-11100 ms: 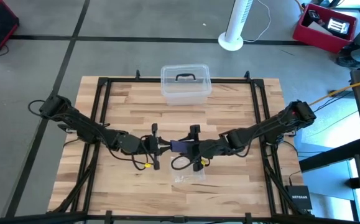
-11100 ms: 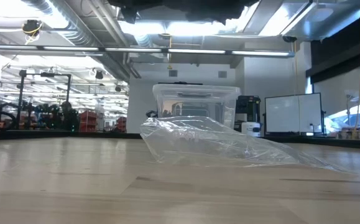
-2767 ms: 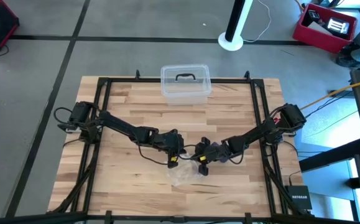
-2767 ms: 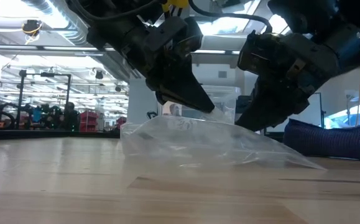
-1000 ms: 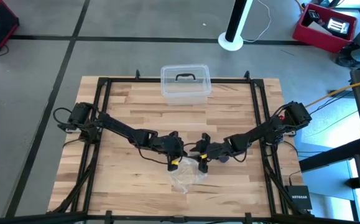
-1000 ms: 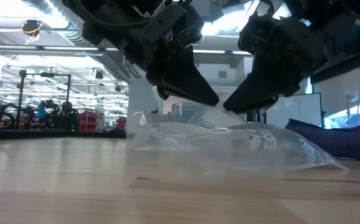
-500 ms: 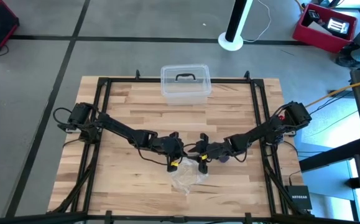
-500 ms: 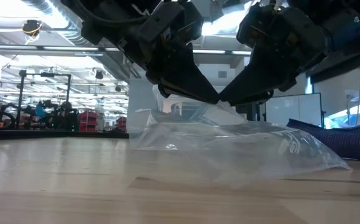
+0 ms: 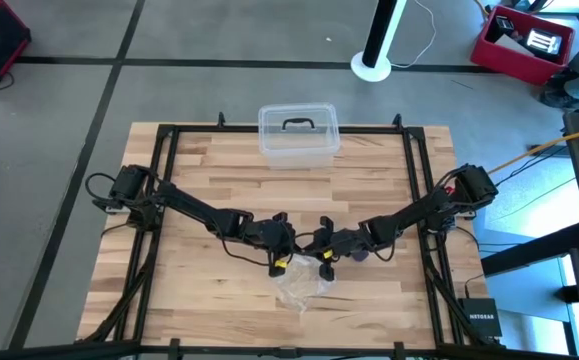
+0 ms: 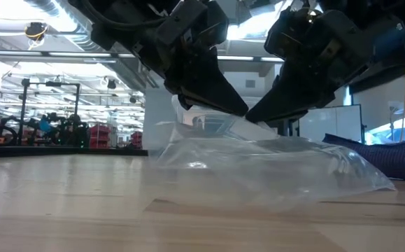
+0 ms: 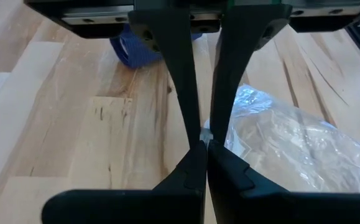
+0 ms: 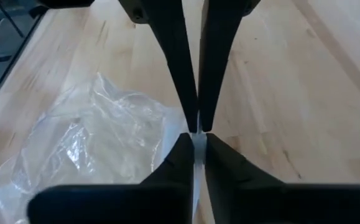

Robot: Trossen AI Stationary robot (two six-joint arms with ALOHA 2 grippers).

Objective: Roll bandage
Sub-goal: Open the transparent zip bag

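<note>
Meeting mid-table: left gripper (image 9: pixel 291 243) | right gripper (image 9: pixel 315 243) | both pinching plastic bag (image 9: pixel 299 283)

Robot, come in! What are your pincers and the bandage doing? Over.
Left pincer and right pincer both shut on clear plastic bag. Bandage lying loose on table, unheld. Bag between the arms.

Wooden table (image 9: pixel 199 165) carries a clear lidded box (image 9: pixel 298 135), crinkly plastic bag (image 9: pixel 300 283), blue bandage (image 10: pixel 392 158)

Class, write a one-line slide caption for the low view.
Both claws, left and right, pinch the top edge of a clear plastic bag; the bandage lies behind.
</note>
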